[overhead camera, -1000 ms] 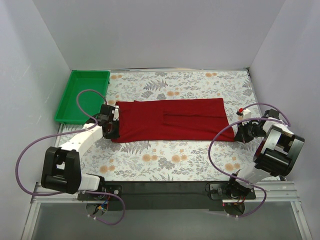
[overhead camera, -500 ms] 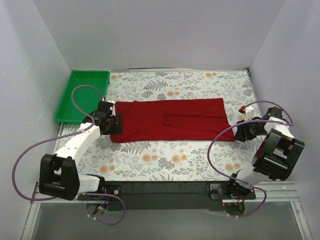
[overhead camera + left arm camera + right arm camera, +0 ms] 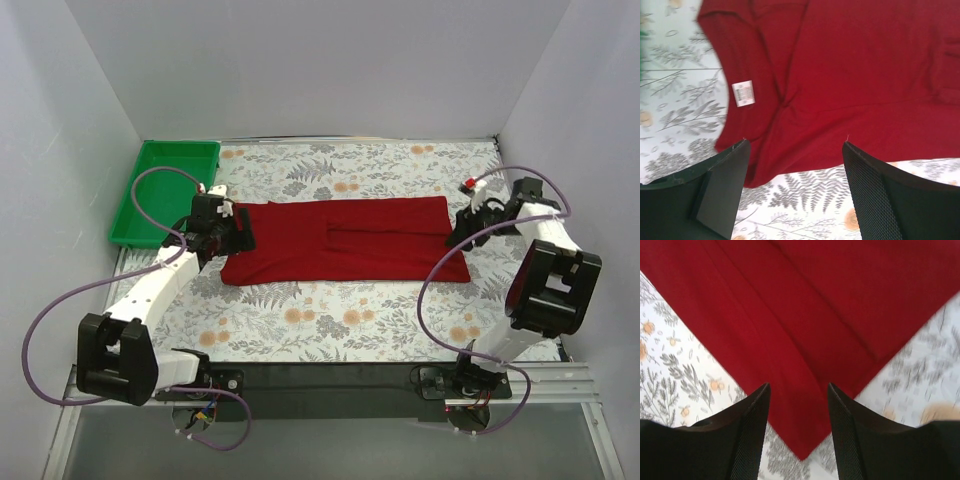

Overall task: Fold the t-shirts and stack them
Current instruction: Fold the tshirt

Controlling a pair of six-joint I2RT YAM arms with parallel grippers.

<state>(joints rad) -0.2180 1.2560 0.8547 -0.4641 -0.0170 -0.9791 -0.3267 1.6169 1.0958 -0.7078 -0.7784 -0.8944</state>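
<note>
The t-shirt [image 3: 340, 240] is dark red and lies flat on the floral table as a long folded band running left to right. Its white neck label [image 3: 743, 93] shows at the collar end in the left wrist view. My left gripper [image 3: 236, 232] hovers over that left end, open, with the shirt's near edge [image 3: 850, 75] and bare table between its fingers [image 3: 795, 143]. My right gripper [image 3: 463, 228] is at the right end, open, with the shirt's pointed near corner [image 3: 815, 315] lying loose between its fingers [image 3: 798, 385].
A green tray [image 3: 165, 190] stands at the back left, just beyond the left arm. White walls close in the table on the left, back and right. Purple cables loop off both arms.
Both grippers have opened and let go of the shirt's near corners. Each has moved away from the near edge toward the back, along its end of the shirt, which now lies flat.
</note>
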